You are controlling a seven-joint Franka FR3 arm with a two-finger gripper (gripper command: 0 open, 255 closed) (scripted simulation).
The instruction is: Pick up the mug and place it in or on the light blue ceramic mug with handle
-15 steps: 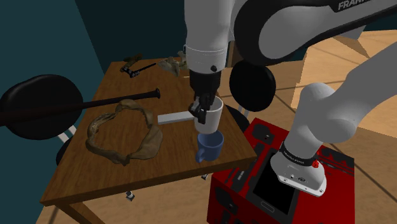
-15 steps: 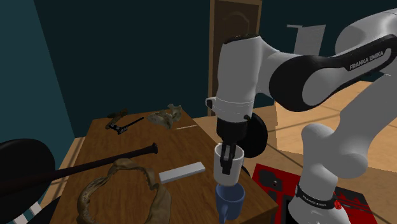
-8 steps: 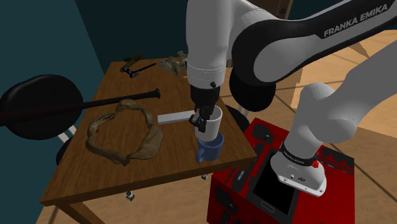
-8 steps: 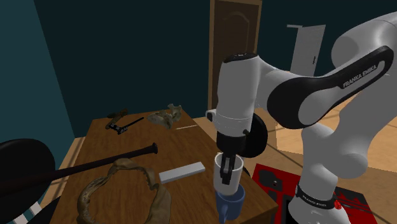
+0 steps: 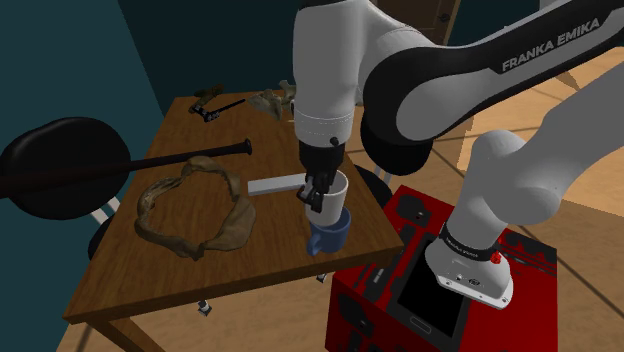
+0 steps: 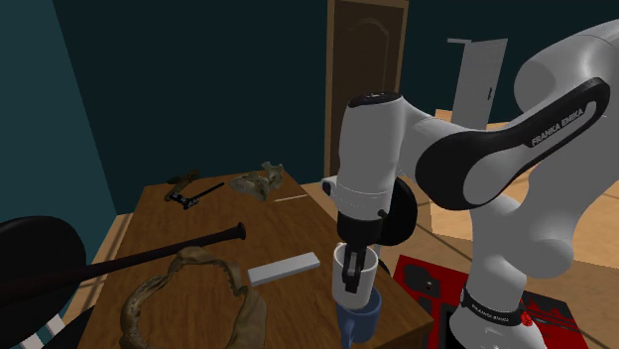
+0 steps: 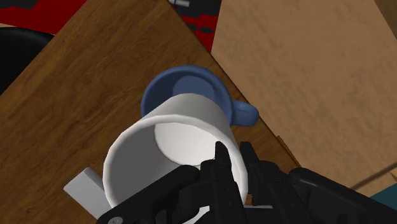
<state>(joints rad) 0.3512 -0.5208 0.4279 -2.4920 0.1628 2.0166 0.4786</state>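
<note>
Dark teal walls (image 6: 198, 79) and a brown wooden door (image 6: 367, 59) stand behind a wooden table (image 5: 130, 280), with pale wooden floor beyond it. The white arm (image 5: 330, 70) rises from its red stand (image 5: 380, 300) at the shoulder view's lower right and bends down over the near end of the table. A long black bat (image 5: 200, 156) lies across the tabletop, and just beside it a loop of tan cloth (image 5: 190, 215) is spread flat. A flat white bar (image 5: 275, 185) rests between the cloth and the mugs. The blue mug (image 5: 333, 232) stands upright near the table edge closest to the stand, its handle (image 7: 245, 114) pointing away from the bar. Directly above it hangs the white mug (image 5: 333, 192), slightly tilted, its base at the blue mug's mouth; whether the two touch cannot be told. The gripper (image 5: 315, 195) clamps the white mug's wall, one finger inside the rim and one outside. At the far end of the table lie a small black tool (image 5: 215, 105) and a crumpled tan object (image 5: 270, 100).
</note>
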